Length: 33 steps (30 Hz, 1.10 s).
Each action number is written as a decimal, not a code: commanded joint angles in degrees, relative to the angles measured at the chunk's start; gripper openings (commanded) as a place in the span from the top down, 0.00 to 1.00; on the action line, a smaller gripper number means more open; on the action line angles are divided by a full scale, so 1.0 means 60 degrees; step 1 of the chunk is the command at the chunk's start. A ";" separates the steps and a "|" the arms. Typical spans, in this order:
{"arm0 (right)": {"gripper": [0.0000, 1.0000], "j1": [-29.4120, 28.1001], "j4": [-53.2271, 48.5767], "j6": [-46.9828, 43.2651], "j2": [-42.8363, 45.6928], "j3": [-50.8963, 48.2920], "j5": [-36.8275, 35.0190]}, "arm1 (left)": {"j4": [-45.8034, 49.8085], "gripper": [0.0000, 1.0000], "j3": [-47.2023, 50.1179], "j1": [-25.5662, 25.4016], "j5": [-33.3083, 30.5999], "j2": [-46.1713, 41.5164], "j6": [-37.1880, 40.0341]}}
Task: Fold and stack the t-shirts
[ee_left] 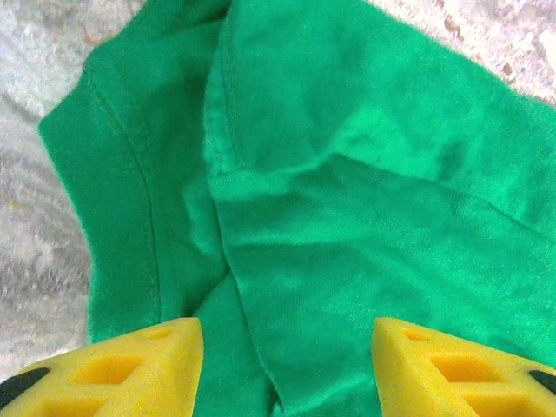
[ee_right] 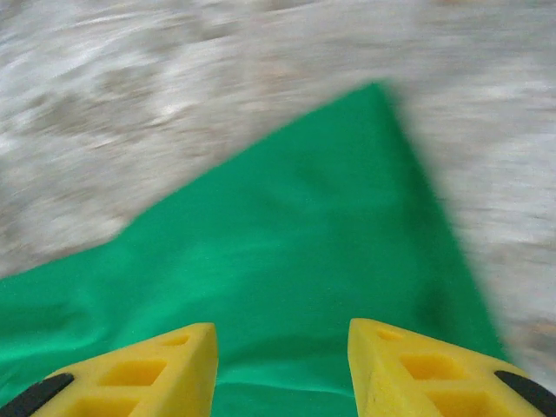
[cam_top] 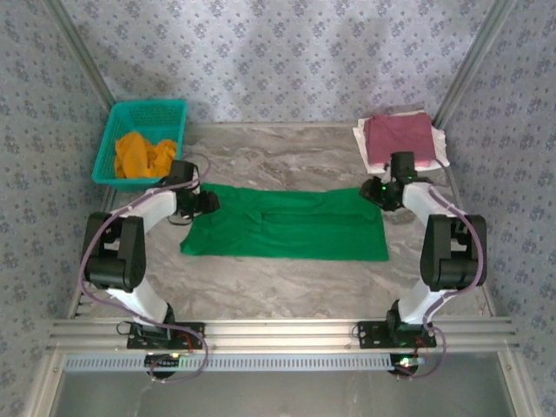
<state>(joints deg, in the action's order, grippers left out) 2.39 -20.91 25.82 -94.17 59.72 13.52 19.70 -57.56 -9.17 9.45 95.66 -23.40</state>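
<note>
The top view looks down from above and behind the arm bases (cam_top: 165,334), taking in the whole surface (cam_top: 287,278). Both wrist views look down from very near onto the green t-shirt (cam_top: 287,228), which all three views share.

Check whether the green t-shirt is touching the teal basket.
Apart. The top external view shows bare table between the green t-shirt and the teal basket.

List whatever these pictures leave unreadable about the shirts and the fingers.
1. Top view: the left gripper, fingers hidden under its own wrist.
2. Right wrist view: motion blur smears the green t-shirt corner and the table.
3. Top view: the maroon t-shirt covers the white cloth, hiding how many layers lie there.
4. Top view: the orange t-shirt, bunched in the basket, too small to count pieces.
</note>
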 commanded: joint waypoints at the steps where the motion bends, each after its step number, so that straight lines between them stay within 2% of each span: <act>1: 0.54 0.0492 -0.1415 0.0160 0.0172 -0.0010 -0.0927 | 0.0304 0.46 -0.0439 0.0063 -0.0001 0.0269 0.0005; 4: 0.55 0.1090 -0.1020 -0.0180 -0.0074 -0.0208 -0.0141 | 0.0300 0.46 -0.0347 0.0077 -0.0008 0.0339 -0.0041; 9: 0.59 0.1174 -0.0720 -0.0428 -0.0648 -0.0078 0.1075 | 0.0242 0.46 -0.0266 0.0078 0.0076 0.0525 -0.0081; 15: 0.63 0.1129 -0.0278 -0.0135 -0.0947 -0.0211 0.1812 | 0.0216 0.46 -0.0133 0.0074 0.0050 0.0464 -0.0099; 24: 0.65 0.1029 0.0166 0.0184 -0.1436 -0.0344 0.2302 | 0.0238 0.46 -0.0126 0.0073 0.0006 0.0478 -0.0042; 26: 0.74 0.1015 0.0199 0.0229 -0.1500 -0.0344 0.2344 | 0.0229 0.46 -0.0104 0.0071 -0.0001 0.0493 -0.0056; 28: 0.78 0.1025 0.0204 0.0272 -0.1467 -0.0354 0.2350 | 0.0222 0.47 -0.0083 0.0074 -0.0008 0.0485 -0.0070; 32: 1.00 0.1070 0.0242 0.0386 -0.1180 -0.0404 0.2295 | 0.0217 0.47 -0.0002 0.0091 -0.0117 0.0450 -0.0071; 33: 1.00 0.1093 0.0182 0.0391 -0.1070 -0.0390 0.2275 | 0.0224 0.47 0.0014 0.0084 -0.0136 0.0449 -0.0081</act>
<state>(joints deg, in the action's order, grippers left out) 8.75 -19.46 27.62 -102.61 57.89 26.44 19.92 -58.33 -8.99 9.41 98.59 -23.59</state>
